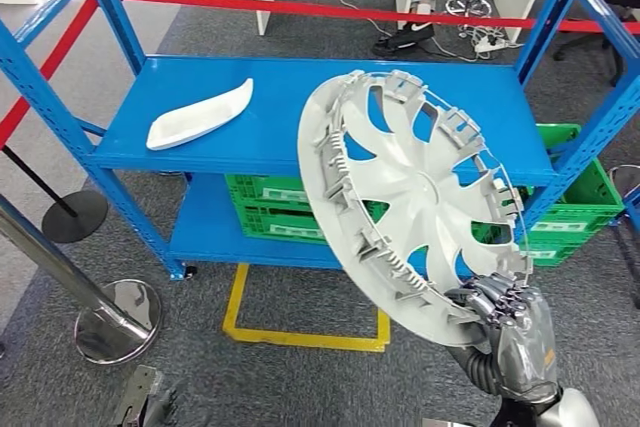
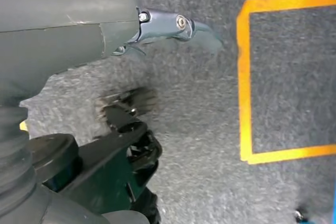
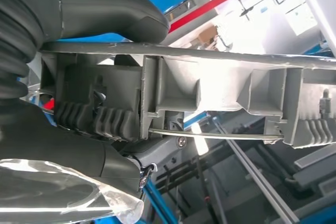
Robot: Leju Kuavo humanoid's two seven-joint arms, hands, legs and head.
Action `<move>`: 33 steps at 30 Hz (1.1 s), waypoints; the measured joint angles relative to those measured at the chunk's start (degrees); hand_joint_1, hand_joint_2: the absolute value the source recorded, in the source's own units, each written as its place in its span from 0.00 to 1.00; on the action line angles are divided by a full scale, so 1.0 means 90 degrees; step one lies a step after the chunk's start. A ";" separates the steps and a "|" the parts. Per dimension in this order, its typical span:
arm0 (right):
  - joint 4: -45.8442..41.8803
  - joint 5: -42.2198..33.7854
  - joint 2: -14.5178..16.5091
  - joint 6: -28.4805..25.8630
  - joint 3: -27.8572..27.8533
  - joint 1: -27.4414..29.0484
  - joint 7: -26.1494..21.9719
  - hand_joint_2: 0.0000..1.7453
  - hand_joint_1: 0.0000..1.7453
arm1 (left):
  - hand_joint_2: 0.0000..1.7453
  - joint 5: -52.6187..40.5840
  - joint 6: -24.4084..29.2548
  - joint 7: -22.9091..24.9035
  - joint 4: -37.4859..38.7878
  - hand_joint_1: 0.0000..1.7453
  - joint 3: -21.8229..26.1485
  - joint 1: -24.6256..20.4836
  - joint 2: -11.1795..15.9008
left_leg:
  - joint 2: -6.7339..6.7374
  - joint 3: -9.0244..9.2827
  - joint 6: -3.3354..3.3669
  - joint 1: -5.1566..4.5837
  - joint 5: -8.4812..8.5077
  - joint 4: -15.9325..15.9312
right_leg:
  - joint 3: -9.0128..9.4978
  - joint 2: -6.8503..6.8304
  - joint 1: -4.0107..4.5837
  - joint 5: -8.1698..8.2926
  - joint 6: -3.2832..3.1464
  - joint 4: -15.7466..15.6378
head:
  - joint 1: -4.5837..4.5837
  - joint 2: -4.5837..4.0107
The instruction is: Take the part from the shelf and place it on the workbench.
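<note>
Right hand [image 1: 513, 322] raised, fingers clamped on wheel cover [image 1: 407, 197] rim; left hand [image 2: 118, 93] low, nothing in it.

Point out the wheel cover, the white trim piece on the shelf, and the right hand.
wheel cover [image 1: 420, 190]: head view, on its central hub.
white trim piece [image 1: 200, 115]: head view, on its middle, lying on the top shelf.
right hand [image 1: 504, 309]: head view, on the fingers at the cover's lower rim.

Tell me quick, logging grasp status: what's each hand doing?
Left hand: holds nothing; open or closed cannot be told.
Right hand: grips the hubcap by its rim.
</note>
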 joint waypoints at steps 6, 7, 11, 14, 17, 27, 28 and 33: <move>-0.0163 0.0370 0.0000 -0.0001 -0.0117 0.0213 0.0061 1.00 1.00 | 1.00 -0.0101 0.0046 -0.0022 0.0184 0.00 0.0002 -0.0092 -0.0025 | 0.0014 0.0854 -0.0166 0.0145 0.0098 -0.0152 | -0.0608 -0.0033 -0.0054 0.0342 0.0145 0.0241 | -0.0005 0.0000; -0.0204 0.0411 0.0000 -0.0002 -0.0146 0.0250 0.0064 1.00 1.00 | 1.00 -0.0119 0.0047 -0.0029 0.0204 0.00 0.0004 -0.0117 -0.0030 | 0.0006 0.1121 -0.0146 0.0140 0.0091 -0.0562 | -0.0693 -0.0041 -0.0060 0.0375 0.0187 0.0305 | 0.0001 0.0001; -0.0350 0.0466 0.0001 -0.0005 -0.0245 0.0365 0.0016 1.00 1.00 | 1.00 -0.0228 0.0033 -0.0055 0.0275 0.00 0.0005 -0.0164 -0.0047 | -0.0002 0.1242 0.0071 0.0081 0.0071 -0.0998 | -0.0815 -0.0043 -0.0092 0.0526 0.0378 0.0361 | -0.0002 0.0001; -0.0423 0.0492 0.0002 -0.0005 -0.0311 0.0442 0.0016 1.00 1.00 | 1.00 -0.0288 0.0028 -0.0056 0.0307 0.00 0.0007 -0.0177 -0.0071 | 0.0039 0.1043 0.0252 0.0089 0.0289 -0.1026 | -0.1028 0.0018 -0.0121 -0.0065 0.0462 0.0828 | 0.0027 0.0000; -0.0452 0.0493 0.0002 -0.0005 -0.0343 0.0477 0.0025 1.00 1.00 | 1.00 -0.0299 0.0027 -0.0056 0.0330 0.00 0.0011 -0.0175 -0.0073 | 0.0045 0.0714 0.0297 0.0053 0.0542 -0.1012 | -0.1263 0.0039 -0.0119 -0.0803 0.0490 0.1979 | 0.0040 0.0000; -0.0557 0.0501 0.0002 -0.0010 -0.0392 0.0523 0.0028 1.00 1.00 | 1.00 -0.0306 0.0026 -0.0056 0.0368 0.00 0.0013 -0.0168 -0.0095 | 0.0037 0.0171 0.0046 0.0019 0.1153 -0.1034 | 0.0442 0.0040 -0.0027 -0.0362 0.0158 -0.0068 | 0.0050 0.0000; -0.0560 0.0502 0.0002 -0.0010 -0.0394 0.0525 0.0028 1.00 1.00 | 1.00 -0.0305 0.0026 -0.0056 0.0372 0.00 0.0012 -0.0160 -0.0094 | 0.0035 0.0129 0.0005 0.0029 0.0968 -0.0922 | 0.0376 0.0027 -0.0037 -0.0279 0.0110 -0.0079 | 0.0040 0.0000; -0.0565 0.0502 0.0002 -0.0010 -0.0396 0.0535 0.0030 1.00 1.00 | 1.00 -0.0308 0.0022 -0.0056 0.0389 0.00 0.0004 -0.0157 -0.0104 | 0.0035 -0.0096 -0.0134 0.0076 -0.0219 0.0794 | -0.0099 -0.0008 -0.0037 0.0123 0.0044 -0.0004 | 0.0010 0.0000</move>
